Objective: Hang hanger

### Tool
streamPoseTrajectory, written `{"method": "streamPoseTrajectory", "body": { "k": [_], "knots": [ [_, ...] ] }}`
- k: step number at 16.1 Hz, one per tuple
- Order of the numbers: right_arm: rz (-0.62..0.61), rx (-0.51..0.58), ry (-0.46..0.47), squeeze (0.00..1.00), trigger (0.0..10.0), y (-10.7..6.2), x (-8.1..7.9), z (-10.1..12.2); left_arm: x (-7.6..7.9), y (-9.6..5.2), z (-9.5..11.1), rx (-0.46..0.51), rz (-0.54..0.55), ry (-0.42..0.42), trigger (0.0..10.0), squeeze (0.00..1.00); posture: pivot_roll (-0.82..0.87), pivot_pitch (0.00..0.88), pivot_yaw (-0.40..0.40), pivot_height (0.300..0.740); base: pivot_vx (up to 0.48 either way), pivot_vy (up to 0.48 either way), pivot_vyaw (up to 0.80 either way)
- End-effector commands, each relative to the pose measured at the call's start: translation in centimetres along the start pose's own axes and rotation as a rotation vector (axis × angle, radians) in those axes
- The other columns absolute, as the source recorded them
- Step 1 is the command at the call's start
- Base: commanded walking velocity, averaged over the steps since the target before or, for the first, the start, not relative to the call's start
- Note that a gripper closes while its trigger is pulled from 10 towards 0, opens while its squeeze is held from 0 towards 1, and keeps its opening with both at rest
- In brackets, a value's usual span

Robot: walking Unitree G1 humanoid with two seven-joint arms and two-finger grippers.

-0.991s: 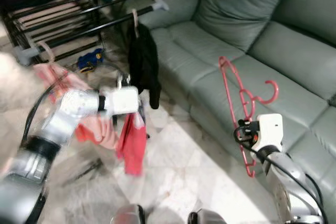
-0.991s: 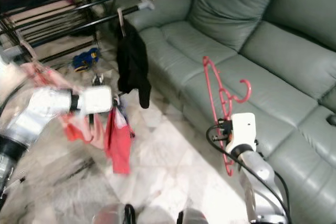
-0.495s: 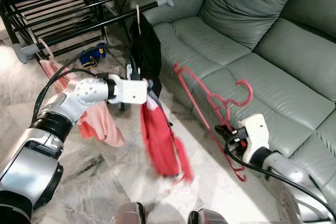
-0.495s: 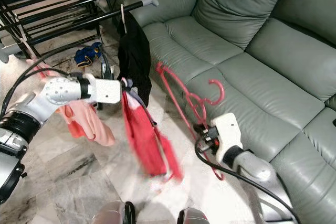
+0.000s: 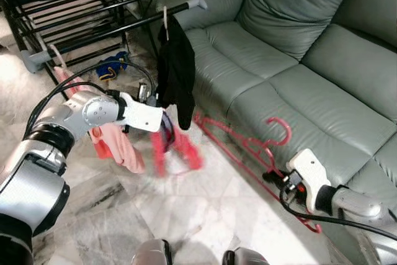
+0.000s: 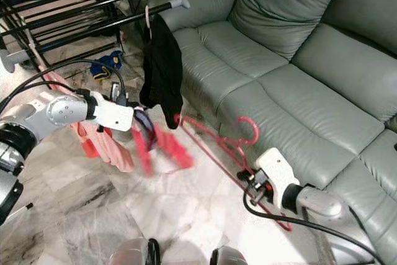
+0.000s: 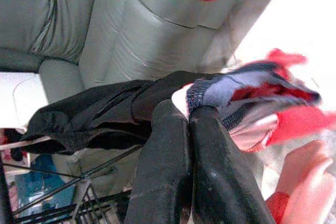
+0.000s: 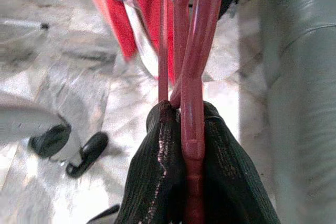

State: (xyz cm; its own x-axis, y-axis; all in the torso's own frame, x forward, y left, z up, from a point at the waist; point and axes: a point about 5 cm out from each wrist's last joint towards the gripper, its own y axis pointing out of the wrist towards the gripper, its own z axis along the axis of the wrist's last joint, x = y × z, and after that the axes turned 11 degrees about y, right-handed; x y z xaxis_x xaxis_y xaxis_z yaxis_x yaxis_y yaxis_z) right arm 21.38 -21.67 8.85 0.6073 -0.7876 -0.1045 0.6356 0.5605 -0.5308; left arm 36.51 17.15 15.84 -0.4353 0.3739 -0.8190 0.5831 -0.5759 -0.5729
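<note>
Hanger, red plastic, lay nearly flat in the air just in front of the grey sofa, low over the marble floor. My right gripper had its two black fingers pinched tight on one shoulder of the frame, so the long arm of the hanger pointed away from the sofa's front edge toward the red garment. I judged I held it by one shoulder so the free arm could slide into the cloth.

My left gripper was closed on the garment's blue-trimmed neckline, holding it up off the floor beside the sofa's near arm. The cloth was blurred, so I could not tell whether the hanger tip had gone inside the opening or only touched it.

Beyond the sofa's arm stood a black drying rack. A black garment hung from its rail on another hanger, and a pink garment hung lower down. The rail looked like where my hanger would belong once it was dressed.
</note>
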Motion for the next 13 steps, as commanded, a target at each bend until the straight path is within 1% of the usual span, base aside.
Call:
{"method": "streamPoseTrajectory", "body": {
  "k": [1,2,3,4,5,6,7,8,9,10,11,12,13],
  "knots": [
    [0.043,0.0,-0.008,0.0,10.0,0.1,-0.3,0.3,-1.3,-0.2,0.1,0.007,0.034,0.038,10.0,0.0,-0.03,0.054,0.031,0.74,0.0,0.0,0.0],
    [0.09,-0.018,-0.01,0.0,10.0,0.0,-0.5,0.3,-1.4,0.0,0.3,0.022,0.039,0.044,10.0,0.0,-0.03,0.049,0.029,0.74,0.0,0.0,0.0],
    [0.106,-0.035,-0.02,0.0,10.0,0.0,-0.6,0.2,-1.4,0.1,0.4,0.03,0.043,0.041,10.0,0.0,-0.03,0.049,0.029,0.74,0.0,0.0,0.0],
    [0.129,-0.045,-0.013,0.0,10.0,-0.1,-0.8,0.0,-1.4,0.2,0.5,0.034,0.048,0.008,10.0,0.0,-0.03,0.046,0.026,0.74,0.0,0.0,0.0],
    [0.134,-0.047,-0.01,0.0,10.0,-0.1,-0.8,0.0,-1.4,0.3,0.4,0.034,0.05,-0.002,10.0,0.0,-0.03,0.046,0.026,0.74,0.0,0.0,0.0],
    [0.164,-0.061,-0.009,0.0,10.0,-0.2,-1.1,0.0,-1.4,0.3,0.3,0.026,0.055,-0.063,10.0,0.0,-0.03,0.044,0.026,0.74,0.0,0.0,0.0],
    [0.176,-0.056,-0.017,0.0,10.0,-0.3,-1.3,0.0,-1.4,0.5,-0.2,-0.015,0.072,-0.159,10.0,0.0,-0.03,0.044,0.026,0.74,0.0,0.0,0.0],
    [0.179,-0.053,-0.008,0.0,10.0,-0.3,-1.3,0.0,-1.4,0.6,-0.4,-0.032,0.073,-0.191,10.0,0.0,-0.03,0.044,0.026,0.74,0.0,0.0,0.0],
    [0.206,-0.05,-0.007,0.0,10.0,-0.1,-1.7,0.2,-0.7,1.1,-0.9,-0.077,0.064,-0.381,10.0,0.0,-0.03,0.044,0.026,0.74,0.0,0.0,0.0],
    [0.213,-0.05,-0.005,0.0,10.0,-0.1,-1.7,0.3,-0.6,1.2,-1.0,-0.081,0.066,-0.415,10.0,0.0,-0.03,0.04,0.026,0.74,0.0,0.0,0.0],
    [0.226,-0.061,-0.022,0.0,10.0,-0.1,-1.9,0.3,-0.4,1.5,-1.6,-0.163,0.123,-0.54,10.0,0.0,-0.03,0.04,0.026,0.74,0.0,0.0,0.0],
    [0.228,-0.065,-0.024,0.0,10.0,-0.1,-1.9,0.3,0.0,1.7,-2.1,-0.221,0.165,-0.671,10.0,0.0,-0.03,0.04,0.026,0.74,0.0,0.0,0.0],
    [0.225,-0.067,-0.04,0.0,10.0,-0.1,-1.9,0.4,0.2,1.7,-2.5,-0.273,0.23,-0.813,10.0,0.0,-0.04,0.039,0.028,0.74,0.0,0.0,0.0]
  ]
}}
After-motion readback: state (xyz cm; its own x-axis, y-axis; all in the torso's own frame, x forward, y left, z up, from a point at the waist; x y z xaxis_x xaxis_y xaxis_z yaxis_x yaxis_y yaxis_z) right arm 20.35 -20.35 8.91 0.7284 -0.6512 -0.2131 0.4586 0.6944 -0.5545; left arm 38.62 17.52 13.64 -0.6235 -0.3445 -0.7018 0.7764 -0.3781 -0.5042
